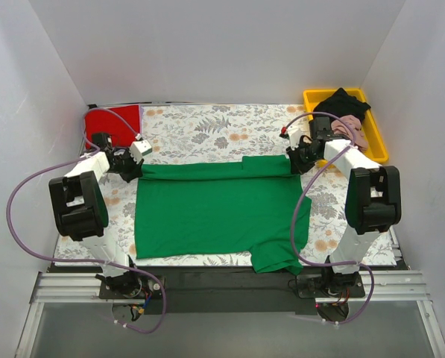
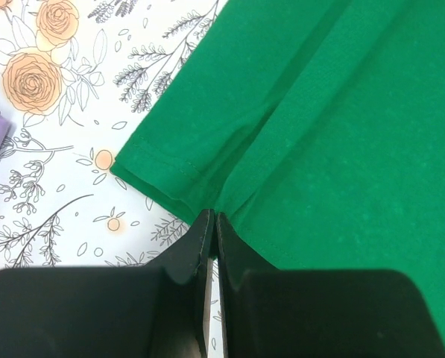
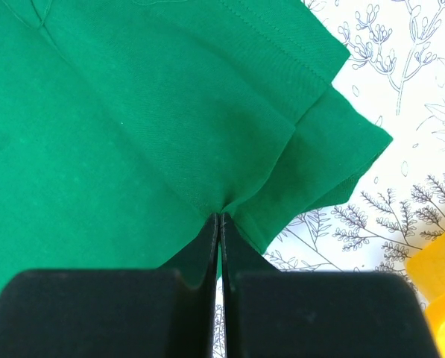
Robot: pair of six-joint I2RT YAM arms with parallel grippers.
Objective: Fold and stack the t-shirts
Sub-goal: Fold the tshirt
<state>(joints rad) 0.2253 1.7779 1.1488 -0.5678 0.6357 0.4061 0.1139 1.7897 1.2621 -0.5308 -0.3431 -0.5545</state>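
Note:
A bright green t-shirt [image 1: 215, 209] lies spread in the middle of the floral cloth, its far edge folded toward me in a strip. My left gripper [image 1: 135, 170] is shut on the shirt's far left corner [image 2: 207, 195]. My right gripper [image 1: 295, 162] is shut on the far right edge by the sleeve [image 3: 229, 195]. A red t-shirt [image 1: 112, 121] lies folded at the far left. A black t-shirt [image 1: 343, 103] and a dusty pink t-shirt [image 1: 354, 130] lie heaped in the yellow tray.
The yellow tray [image 1: 311, 97] stands at the far right corner; its edge shows in the right wrist view [image 3: 438, 291]. The grey-and-orange floral cloth [image 1: 207, 127] covers the table. White walls close in on three sides. Purple cables loop from both arms.

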